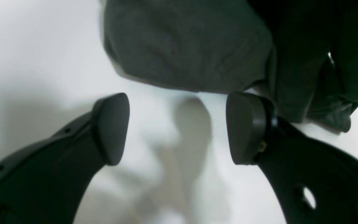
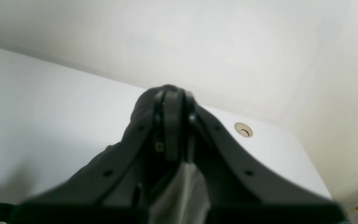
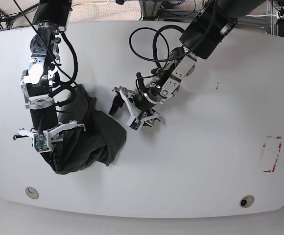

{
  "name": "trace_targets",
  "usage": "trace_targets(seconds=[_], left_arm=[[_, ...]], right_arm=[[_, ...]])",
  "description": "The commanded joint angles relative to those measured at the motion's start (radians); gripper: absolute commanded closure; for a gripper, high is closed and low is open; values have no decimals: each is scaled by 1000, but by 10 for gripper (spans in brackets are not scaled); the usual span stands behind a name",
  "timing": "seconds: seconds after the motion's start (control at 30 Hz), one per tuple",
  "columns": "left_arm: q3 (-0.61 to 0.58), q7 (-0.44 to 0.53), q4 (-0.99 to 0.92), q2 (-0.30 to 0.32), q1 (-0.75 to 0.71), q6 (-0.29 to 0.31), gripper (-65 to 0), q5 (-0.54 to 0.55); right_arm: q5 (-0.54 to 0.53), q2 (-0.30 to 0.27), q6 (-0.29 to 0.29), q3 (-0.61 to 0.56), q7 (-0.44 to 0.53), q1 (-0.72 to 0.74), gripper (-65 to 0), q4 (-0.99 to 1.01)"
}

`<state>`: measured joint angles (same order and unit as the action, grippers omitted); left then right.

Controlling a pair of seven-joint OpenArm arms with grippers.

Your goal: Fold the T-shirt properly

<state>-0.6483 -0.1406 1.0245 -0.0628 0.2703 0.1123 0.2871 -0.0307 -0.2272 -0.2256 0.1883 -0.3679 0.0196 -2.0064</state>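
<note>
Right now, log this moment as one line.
left gripper: open, beside T-shirt | right gripper: shut, raised | T-shirt: bunched, unfolded

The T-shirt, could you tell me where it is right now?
In the base view the T-shirt is bunched at the table's left, under the right gripper, with the left gripper just beside it.

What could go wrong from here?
1. The dark charcoal-grey T-shirt hangs bunched from the shut right gripper; spreading it flat may fail.
2. The open left gripper holds nothing beside the hem and could pinch several layers.
3. The loose black cable might snag.
</note>
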Motion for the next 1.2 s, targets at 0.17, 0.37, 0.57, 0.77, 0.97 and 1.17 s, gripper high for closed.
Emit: trace_targets(seconds=[0.17, 0.37, 0.57, 0.77, 0.97, 1.17], left_arm=[[-12, 22, -60, -45, 50, 9, -443, -9], [-17, 63, -118, -58, 76, 8, -336, -9], [-16, 100, -143, -65, 91, 8, -128, -8], [-17, 118, -197, -64, 117, 3, -149, -10], [-25, 118, -227, -62, 144, 3, -297, 5], [-34, 171, -328, -40, 205, 5, -346, 80]], right_arm=[[-4, -8, 2, -1, 34, 13, -1, -18], [-4, -4, 1, -4, 37, 16, 0, -23], [-5, -5, 4, -3, 38, 16, 0, -24], [-4, -5, 0, -6, 33, 18, 0, -17], [-5, -4, 0, -7, 36, 16, 0, -18], [-1, -3, -1, -6, 34, 21, 0, -10]])
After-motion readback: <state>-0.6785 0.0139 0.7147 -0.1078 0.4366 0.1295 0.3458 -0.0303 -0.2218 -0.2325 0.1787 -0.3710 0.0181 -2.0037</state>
